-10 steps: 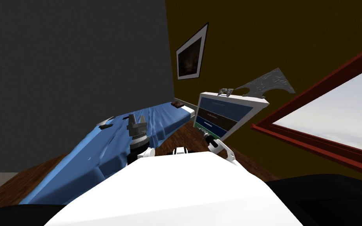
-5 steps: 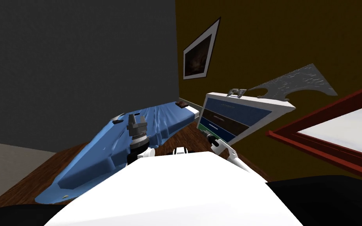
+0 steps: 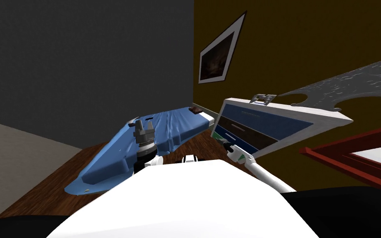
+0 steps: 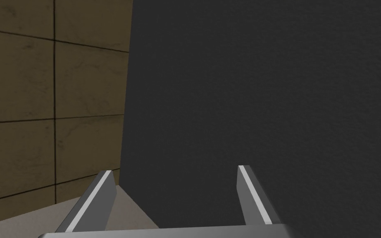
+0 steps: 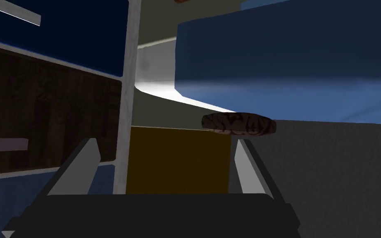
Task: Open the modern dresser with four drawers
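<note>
As the base was swung round and brought nearer, the dresser point(image 3: 268, 124) was seen larger at the right front, with all four drawer fronts flush and shut.
Right gripper point(image 3: 227, 145) was noted reached further out to the lower drawers, fingers spread and nothing held. In its wrist view the white side post point(image 5: 127, 82) was framed between them, and the brown drawer's pale handle point(image 5: 3, 144) was left off to one side. Left gripper point(image 3: 144, 126) was held upright before the bed point(image 3: 173, 124), likewise spread. Approach was judged nearly done; a shift toward a handle was judged needed before any pull.
</note>
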`<state>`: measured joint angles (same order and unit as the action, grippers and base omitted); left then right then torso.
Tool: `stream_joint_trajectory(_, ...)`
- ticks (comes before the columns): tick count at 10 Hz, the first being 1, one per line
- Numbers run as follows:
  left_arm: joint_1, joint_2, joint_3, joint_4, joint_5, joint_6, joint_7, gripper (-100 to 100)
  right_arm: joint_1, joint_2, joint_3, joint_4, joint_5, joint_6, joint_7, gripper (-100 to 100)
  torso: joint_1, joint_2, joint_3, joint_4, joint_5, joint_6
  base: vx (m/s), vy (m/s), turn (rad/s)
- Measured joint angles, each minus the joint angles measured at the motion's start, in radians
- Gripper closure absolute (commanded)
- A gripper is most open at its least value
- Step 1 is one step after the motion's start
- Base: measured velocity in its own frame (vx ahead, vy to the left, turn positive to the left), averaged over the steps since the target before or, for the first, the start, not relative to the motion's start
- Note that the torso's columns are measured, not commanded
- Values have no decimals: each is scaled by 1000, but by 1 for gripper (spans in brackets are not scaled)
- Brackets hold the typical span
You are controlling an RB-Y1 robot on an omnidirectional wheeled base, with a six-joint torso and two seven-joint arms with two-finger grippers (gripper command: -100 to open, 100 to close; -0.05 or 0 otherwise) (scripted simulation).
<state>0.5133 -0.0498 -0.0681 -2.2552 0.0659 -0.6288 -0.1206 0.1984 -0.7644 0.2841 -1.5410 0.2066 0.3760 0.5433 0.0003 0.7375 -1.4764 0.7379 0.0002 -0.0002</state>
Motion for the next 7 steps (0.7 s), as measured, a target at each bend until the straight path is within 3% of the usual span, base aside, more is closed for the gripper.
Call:
stream_joint_trajectory(2, 0, 0, 0, 0, 0, 0, 0, 0, -11, -5, 4, 43, 14, 19, 16, -100, -1, 2, 1, 0, -1, 1, 17, 8, 85)
stream_joint_trajectory(3, 0, 0, 0, 0, 0, 0, 0, 0, 4, -43, 4, 33, 13, 47, 26, -100, -1, 1, 1, 0, 0, 0, 24, 8, 131)
stream_joint_trajectory(7, 0, 0, 0, 0, 0, 0, 0, 0, -29, -97, 16, 119, 21, 80, 59, -100, 0, 0, 0, 0, 0, 0, 28, 11, 110)
